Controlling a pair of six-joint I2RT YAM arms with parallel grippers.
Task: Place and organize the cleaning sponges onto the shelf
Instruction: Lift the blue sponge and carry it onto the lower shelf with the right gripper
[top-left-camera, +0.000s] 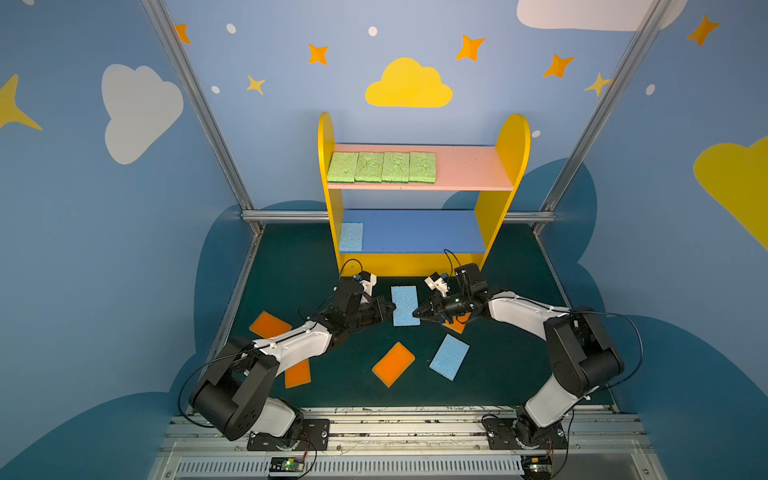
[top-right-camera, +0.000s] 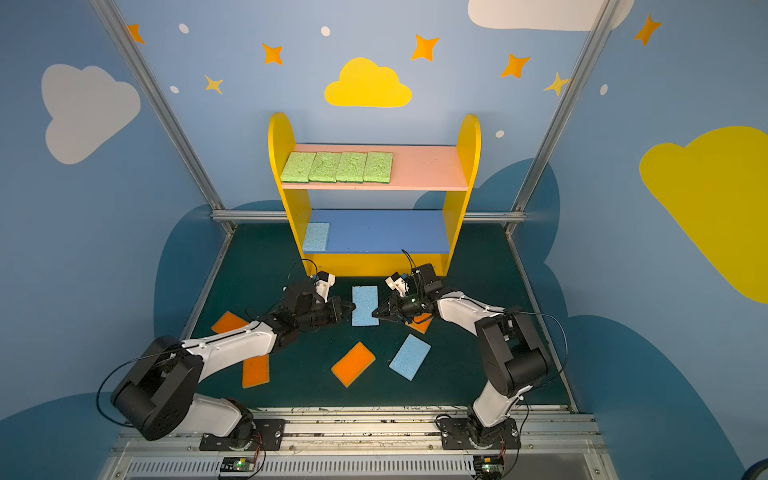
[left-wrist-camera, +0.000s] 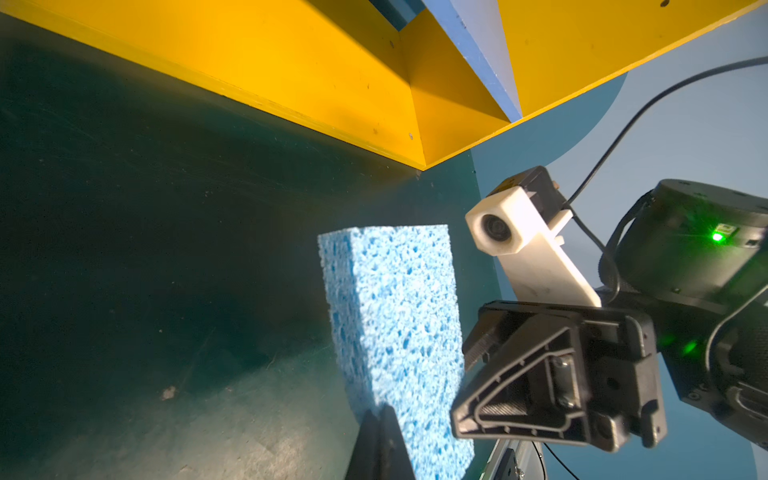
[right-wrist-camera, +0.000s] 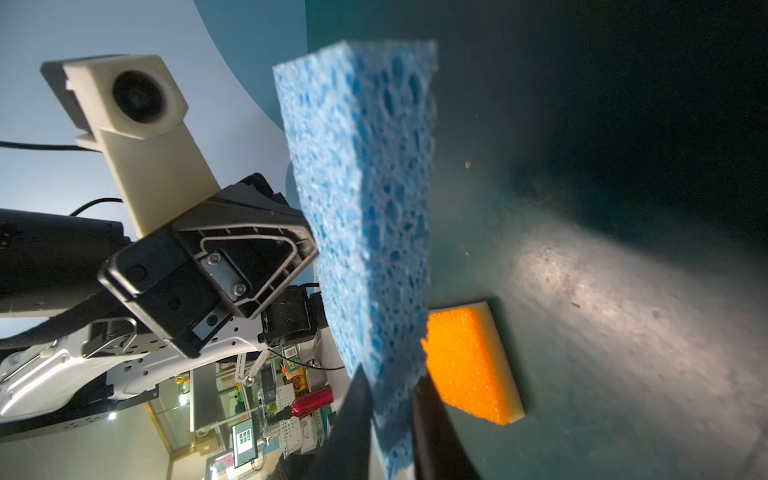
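The held sponge (top-left-camera: 404, 299), a blue one, sits level above the tabletop (top-left-camera: 507, 374), just in front of the shelf (top-left-camera: 513, 141). It is gripped from both long sides. The left end effector (top-left-camera: 390, 309) pinches its left edge and the right end effector (top-left-camera: 415, 312) its right edge, each at mid-length, so the sponge is squeezed to a waist there. In the left wrist view the fingers (left-wrist-camera: 376, 440) are pressed almost together on the edge. In the right wrist view the fingers (right-wrist-camera: 353, 424) clamp the two faces, with their bases cut off by the frame. One orange sponge (top-left-camera: 457, 324) is mostly hidden under the right end effector, and another (top-left-camera: 298, 374) is half covered by the left forearm. The shelf's bottom tier can be seen into only partly from above. Counted, there are four green sponges (top-left-camera: 370, 167) in a touching row on the left of the pink board (top-left-camera: 469, 166). There are three blue: the held one, one (top-left-camera: 351, 237) at the left end of the blue board (top-left-camera: 415, 232), and one (top-left-camera: 449, 357) lying on the tabletop. There are four orange on the tabletop: the two partly hidden, one (top-left-camera: 270, 325) at far left, and one (top-left-camera: 393, 364) near the middle.
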